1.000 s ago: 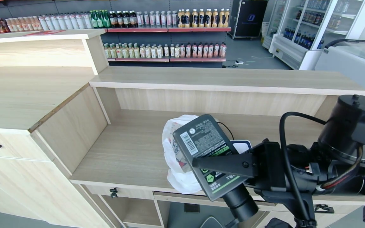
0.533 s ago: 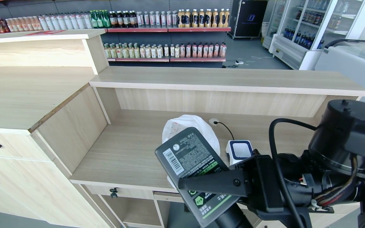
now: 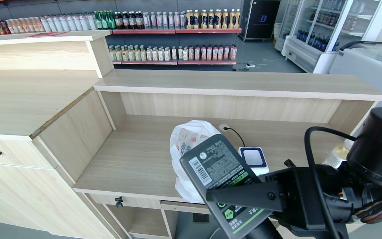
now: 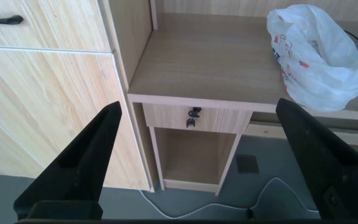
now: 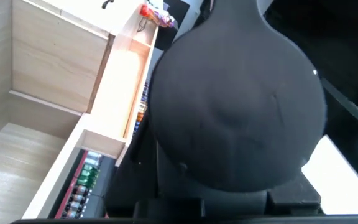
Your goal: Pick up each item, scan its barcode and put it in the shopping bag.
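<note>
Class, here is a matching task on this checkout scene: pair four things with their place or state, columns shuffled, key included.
Things
1. packet
2. bag
3. scanner
4. left gripper

Place or state
A. open and empty
B. white, slumped on the desk
C. clamped in the right gripper, barcode side up
D. blue-framed, on the desk just right of the bag

Pairs: 1-C, 2-B, 3-D, 4-A
</note>
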Robot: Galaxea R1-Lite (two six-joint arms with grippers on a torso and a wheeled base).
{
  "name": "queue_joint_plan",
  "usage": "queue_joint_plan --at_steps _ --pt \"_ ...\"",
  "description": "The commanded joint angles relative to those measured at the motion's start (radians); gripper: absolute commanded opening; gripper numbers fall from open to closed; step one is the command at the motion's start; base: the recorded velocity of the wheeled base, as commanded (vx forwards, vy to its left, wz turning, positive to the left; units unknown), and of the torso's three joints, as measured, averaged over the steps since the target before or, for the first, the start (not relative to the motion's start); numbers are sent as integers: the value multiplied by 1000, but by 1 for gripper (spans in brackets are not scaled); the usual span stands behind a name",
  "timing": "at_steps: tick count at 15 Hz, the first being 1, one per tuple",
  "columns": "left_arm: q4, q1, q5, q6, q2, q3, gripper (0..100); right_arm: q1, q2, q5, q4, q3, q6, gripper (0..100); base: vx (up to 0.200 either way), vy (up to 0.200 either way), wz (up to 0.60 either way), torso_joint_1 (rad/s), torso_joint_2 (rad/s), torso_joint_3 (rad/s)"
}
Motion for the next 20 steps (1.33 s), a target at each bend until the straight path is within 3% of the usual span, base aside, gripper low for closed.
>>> queue_joint_plan --at_steps 1,9,11,12,13,15,16,17,18,20 --pt "0 0 0 0 0 0 100 -47 -29 1 43 20 -25 0 0 0 0 0 0 0" --pt "0 0 0 0 0 0 100 -67 -50 -17 105 20 -14 0 0 0 0 0 0 0" --pt "0 0 0 0 0 0 100 -243 -99 -118 180 50 181 0 0 0 0 0 0 0" --pt "0 0 0 0 0 0 100 -432 -176 -187 283 100 428 0 0 0 0 0 0 0" --pt "0 0 0 0 0 0 100 -564 -246 -223 352 111 575 0 0 0 0 0 0 0" --pt "0 0 0 0 0 0 100 -877 -332 -241 450 123 753 0 0 0 0 0 0 0" --pt "0 0 0 0 0 0 100 -900 -335 -241 457 123 762 0 0 0 0 0 0 0" --pt "0 0 0 0 0 0 100 -1089 -375 -226 550 119 880 0 0 0 0 0 0 0" --pt "0 0 0 0 0 0 100 -1135 -406 -224 620 126 978 0 0 0 0 0 0 0" --pt "0 0 0 0 0 0 100 -1133 -493 -235 750 131 1110 0 0 0 0 0 0 0"
